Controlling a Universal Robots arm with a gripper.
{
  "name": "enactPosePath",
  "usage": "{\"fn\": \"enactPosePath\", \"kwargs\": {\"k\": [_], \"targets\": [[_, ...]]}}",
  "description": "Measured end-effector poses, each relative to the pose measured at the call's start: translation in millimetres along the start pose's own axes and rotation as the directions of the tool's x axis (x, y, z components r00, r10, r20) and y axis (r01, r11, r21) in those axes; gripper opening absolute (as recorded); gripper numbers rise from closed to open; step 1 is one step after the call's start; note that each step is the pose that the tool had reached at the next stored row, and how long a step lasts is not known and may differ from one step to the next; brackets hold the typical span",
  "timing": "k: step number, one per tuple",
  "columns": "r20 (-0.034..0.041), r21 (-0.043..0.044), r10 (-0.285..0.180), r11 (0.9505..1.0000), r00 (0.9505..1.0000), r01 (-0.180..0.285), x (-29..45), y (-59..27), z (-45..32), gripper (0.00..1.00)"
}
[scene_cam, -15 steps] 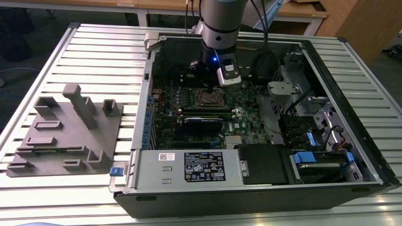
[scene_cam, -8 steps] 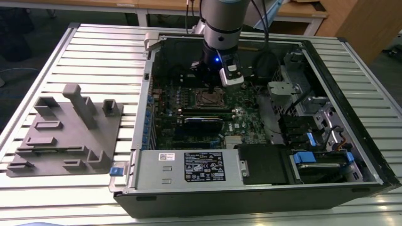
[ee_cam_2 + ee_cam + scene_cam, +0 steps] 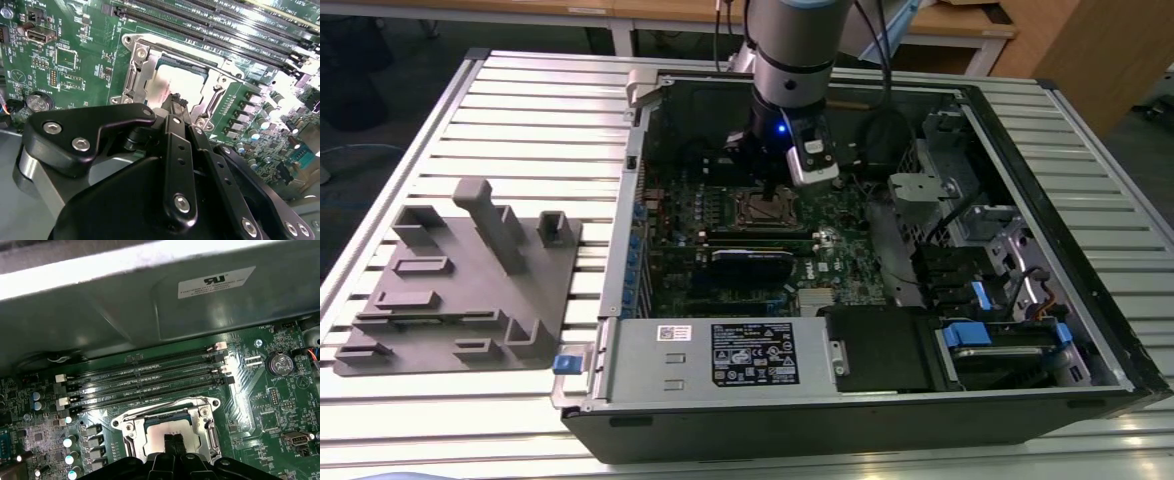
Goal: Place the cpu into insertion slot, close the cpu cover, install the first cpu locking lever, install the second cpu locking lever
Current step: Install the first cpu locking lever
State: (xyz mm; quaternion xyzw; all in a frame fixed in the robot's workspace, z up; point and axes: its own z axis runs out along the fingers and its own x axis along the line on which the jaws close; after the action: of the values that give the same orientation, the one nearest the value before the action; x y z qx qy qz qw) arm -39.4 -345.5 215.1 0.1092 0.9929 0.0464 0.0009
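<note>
The gripper [image 3: 175,102] hangs low inside the open computer case [image 3: 1067,300], directly over the insertion slot [image 3: 761,208] near the middle of the motherboard [image 3: 854,260]. In both wrist views its two black fingertips [image 3: 174,442] are pressed together with no gap between them, and they hold nothing. They point at the cpu [image 3: 167,432], which lies flat in the slot, its silver top showing just beyond the tips; whether the tips actually touch the chip is hard to say from these angles. The cpu cover [image 3: 142,70] lies down around the chip as a bright metal frame, its cutout leaving the chip's top exposed. The long black memory slots [image 3: 145,382] run just beside the socket, on the side toward the case wall. On the slatted bench [image 3: 520,110], a grey fixture block [image 3: 460,290] sits close beside the case, toward the exterior view's left.
</note>
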Motion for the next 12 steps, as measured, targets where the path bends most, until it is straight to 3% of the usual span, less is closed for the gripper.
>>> {"fn": "enactPosePath", "kwargs": {"k": [12], "targets": [[0.0000,0.0002,0.000,1.0000,1.0000,0.000,0.1,-1.8,-0.6,0.11]]}}
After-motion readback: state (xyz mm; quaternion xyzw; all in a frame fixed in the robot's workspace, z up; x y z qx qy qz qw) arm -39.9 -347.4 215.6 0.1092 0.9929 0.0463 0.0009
